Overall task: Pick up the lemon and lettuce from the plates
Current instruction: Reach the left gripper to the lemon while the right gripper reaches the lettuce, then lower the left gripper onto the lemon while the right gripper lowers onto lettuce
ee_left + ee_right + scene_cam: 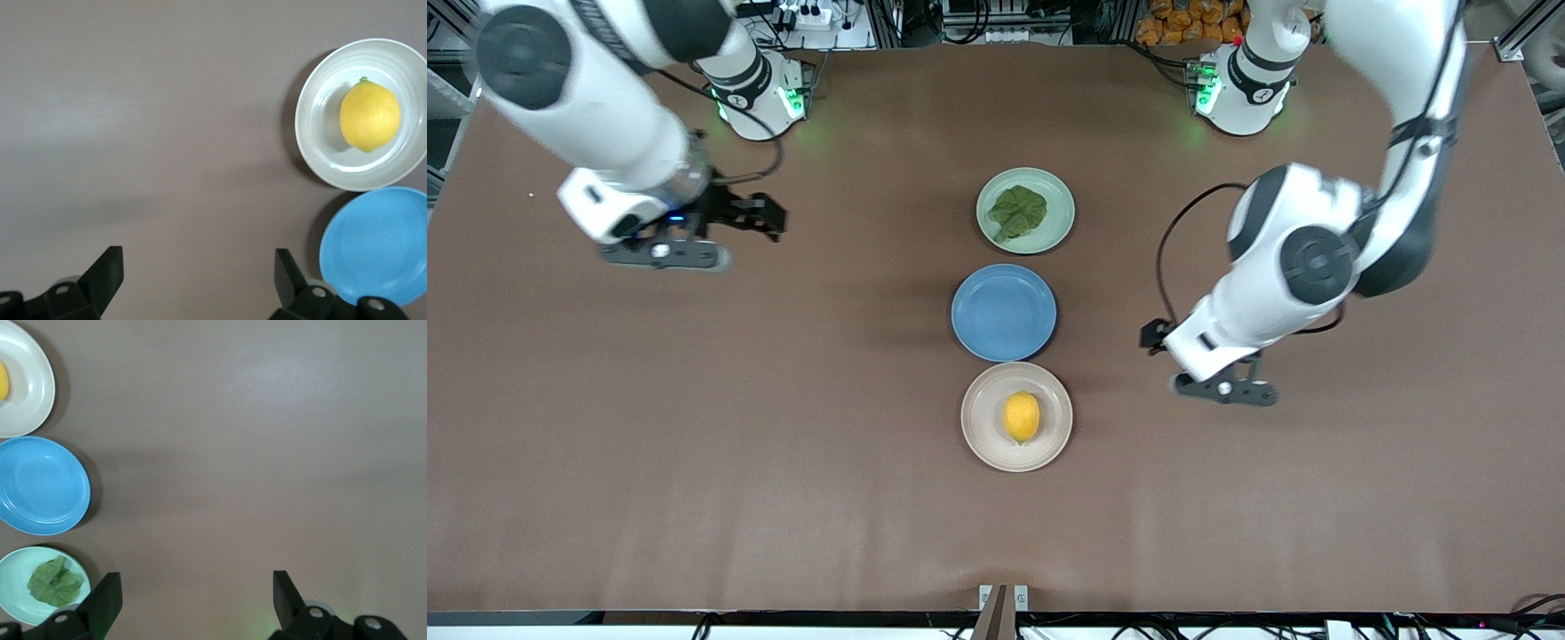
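Lemon (1022, 416) on cream plate (985, 436), lower centre of frame; lettuce (1017, 212) on mint plate (1056, 222), upper centre; blue plate (1003, 312) between them. Left gripper (1221, 388), mid-right over bare table, fingers wide apart, empty. Right gripper (665, 253), upper left, likewise spread and empty.

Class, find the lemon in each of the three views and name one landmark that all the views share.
Front view: lemon on the beige plate, nearest the camera.
Left wrist view: lemon on that plate.
Right wrist view: only a yellow sliver at the picture's edge.
Shared landmark: blue plate.
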Controlling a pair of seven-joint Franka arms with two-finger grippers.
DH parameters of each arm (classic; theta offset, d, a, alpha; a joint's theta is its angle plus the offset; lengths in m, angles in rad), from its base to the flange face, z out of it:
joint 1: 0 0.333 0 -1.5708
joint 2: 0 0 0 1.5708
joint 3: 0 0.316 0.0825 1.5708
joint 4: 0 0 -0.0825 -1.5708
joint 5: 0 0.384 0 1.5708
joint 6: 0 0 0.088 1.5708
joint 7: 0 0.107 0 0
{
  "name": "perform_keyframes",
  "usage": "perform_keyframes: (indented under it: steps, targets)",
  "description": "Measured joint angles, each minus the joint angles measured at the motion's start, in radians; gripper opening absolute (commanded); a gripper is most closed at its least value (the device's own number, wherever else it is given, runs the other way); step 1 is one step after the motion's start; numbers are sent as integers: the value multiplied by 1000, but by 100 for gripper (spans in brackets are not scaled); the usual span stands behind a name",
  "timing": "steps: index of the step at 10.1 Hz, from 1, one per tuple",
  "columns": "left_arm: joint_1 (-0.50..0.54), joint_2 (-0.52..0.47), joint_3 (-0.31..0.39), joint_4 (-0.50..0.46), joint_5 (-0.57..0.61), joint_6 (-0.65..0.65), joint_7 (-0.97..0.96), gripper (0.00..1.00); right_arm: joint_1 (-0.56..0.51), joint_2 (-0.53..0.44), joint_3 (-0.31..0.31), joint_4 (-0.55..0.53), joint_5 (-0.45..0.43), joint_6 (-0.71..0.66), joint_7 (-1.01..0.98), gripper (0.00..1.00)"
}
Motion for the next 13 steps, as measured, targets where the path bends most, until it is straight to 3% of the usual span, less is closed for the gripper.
perform_keyframes:
  steps: [3,7,11,13]
  targets:
    - [-65,140,-1,57,0,109,-124,100,111,25,1,-55,1,82,194,100]
    - [-131,230,-2,86,-1,297,-167,100,264,45,3,-153,21,221,460,100]
    - [-193,321,-2,128,-4,425,-227,100,315,66,3,-161,54,242,561,100]
    - [-213,359,-2,146,-4,476,-272,100,358,79,3,-202,58,326,634,100]
